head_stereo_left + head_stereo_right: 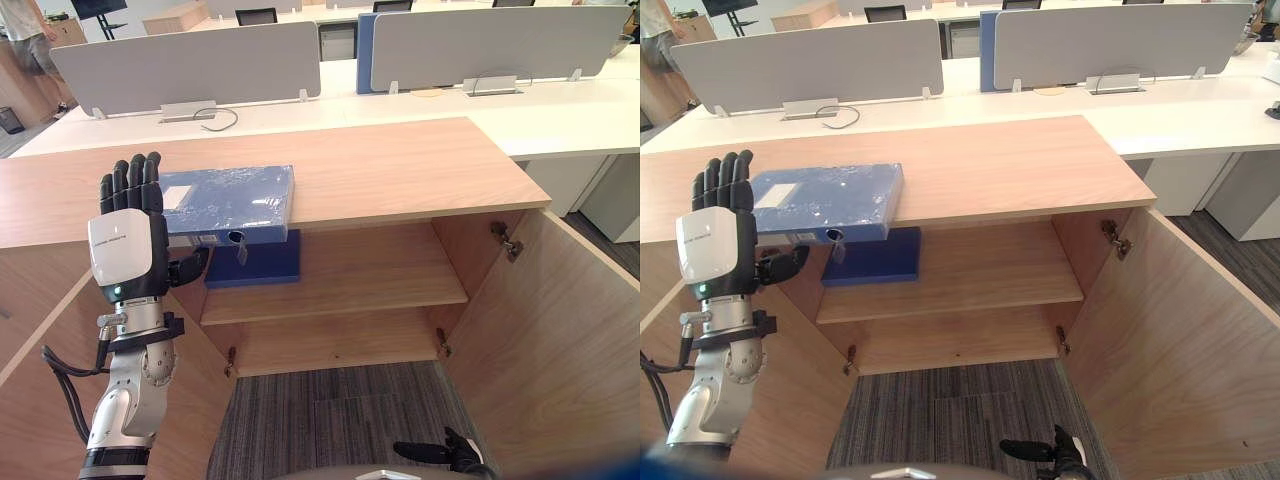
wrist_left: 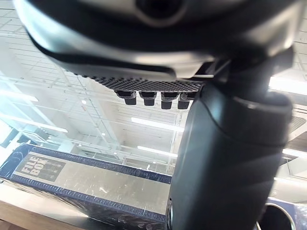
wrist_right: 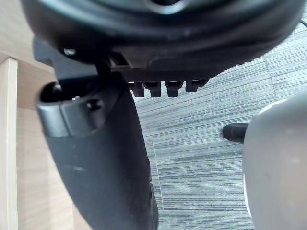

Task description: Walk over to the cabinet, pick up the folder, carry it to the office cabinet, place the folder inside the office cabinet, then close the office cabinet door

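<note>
Left eye view: left robot hand (image 1: 128,235) is hovering wide, fingers straight, by folder's (image 1: 235,200) left edge; folder is overhanging cabinet top's (image 1: 400,165) front edge, cabinet door (image 1: 560,330) standing open below.

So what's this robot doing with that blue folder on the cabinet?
The robot's left hand is raised beside the blue folder, which lies flat on top of the wooden cabinet, jutting over the front edge. Its fingers are straight, not gripping it. The cabinet doors stand open. The right hand hangs low near the carpet.
</note>
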You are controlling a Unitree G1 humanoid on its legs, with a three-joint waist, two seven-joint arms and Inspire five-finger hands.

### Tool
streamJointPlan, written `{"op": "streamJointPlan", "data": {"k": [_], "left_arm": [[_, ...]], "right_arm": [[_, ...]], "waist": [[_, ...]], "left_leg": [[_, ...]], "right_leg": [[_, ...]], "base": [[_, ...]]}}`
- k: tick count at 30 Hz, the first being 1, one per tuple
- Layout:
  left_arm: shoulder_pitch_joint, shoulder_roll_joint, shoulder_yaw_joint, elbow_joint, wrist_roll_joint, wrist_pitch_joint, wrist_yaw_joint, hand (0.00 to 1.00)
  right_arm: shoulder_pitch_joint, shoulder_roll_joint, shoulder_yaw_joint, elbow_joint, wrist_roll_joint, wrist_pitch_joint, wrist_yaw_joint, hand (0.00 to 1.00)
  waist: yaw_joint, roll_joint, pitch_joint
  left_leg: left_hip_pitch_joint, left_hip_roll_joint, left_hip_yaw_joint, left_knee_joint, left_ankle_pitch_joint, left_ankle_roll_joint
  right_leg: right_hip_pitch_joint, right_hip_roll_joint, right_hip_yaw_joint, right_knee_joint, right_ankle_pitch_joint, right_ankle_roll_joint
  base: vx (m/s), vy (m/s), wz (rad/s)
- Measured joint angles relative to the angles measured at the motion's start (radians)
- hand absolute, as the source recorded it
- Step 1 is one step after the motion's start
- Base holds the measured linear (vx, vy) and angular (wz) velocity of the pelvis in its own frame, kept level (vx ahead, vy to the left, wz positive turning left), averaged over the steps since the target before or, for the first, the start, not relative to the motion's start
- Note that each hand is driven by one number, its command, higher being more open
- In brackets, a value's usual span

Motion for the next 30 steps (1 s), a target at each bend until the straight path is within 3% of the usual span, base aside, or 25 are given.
{"op": "streamJointPlan", "data": {"k": [3, 9, 17, 18, 30], "left_arm": [[-0.002, 0.04, -0.049, 0.043, 0.001, -0.013, -0.003, 1.0], [-0.018, 0.051, -0.092, 0.18, 0.0, -0.025, -0.055, 1.0], [-0.019, 0.051, -0.101, 0.218, -0.001, -0.024, -0.072, 1.0], [-0.019, 0.051, -0.101, 0.221, -0.001, -0.024, -0.072, 0.0], [-0.103, 0.057, -0.08, 0.232, 0.002, -0.028, -0.031, 0.0]], "right_arm": [[0.0, 0.0, 0.002, 0.0, -0.002, 0.0, 0.0, 1.0], [-0.001, 0.0, 0.008, -0.006, -0.018, -0.001, 0.0, 1.0], [0.0, 0.0, 0.011, -0.007, -0.018, -0.001, 0.0, 1.0], [0.0, 0.0, 0.01, -0.007, -0.018, -0.001, 0.0, 1.0], [-0.003, 0.002, 0.001, -0.008, -0.018, 0.001, 0.001, 1.0]], "waist": [[0.0, 0.0, 0.0], [-0.003, -0.002, 0.001], [-0.004, -0.009, 0.004], [-0.004, -0.009, 0.004], [-0.018, -0.01, 0.004]], "left_leg": [[0.001, 0.0, 0.0, 0.0, 0.0, 0.0], [0.001, 0.0, 0.002, 0.0, 0.0, 0.0], [0.01, 0.0, 0.016, 0.0, -0.005, -0.004], [0.011, 0.0, 0.018, 0.0, -0.005, -0.004], [0.02, -0.002, 0.025, 0.0, -0.01, -0.008]], "right_leg": [[0.0, 0.0, 0.001, 0.001, 0.0, 0.0], [-0.002, 0.0, 0.003, 0.002, 0.0, 0.0], [-0.003, 0.0, 0.018, 0.002, 0.0, 0.001], [-0.003, 0.0, 0.02, 0.002, 0.0, 0.001], [0.0, -0.001, 0.029, -0.001, 0.003, 0.004]], "base": [[0.0, 0.0, 0.0], [0.0, 0.0, 0.0], [0.0, 0.0, -0.04], [-0.01, 0.006, -0.09], [0.0, 0.003, -0.02]]}}
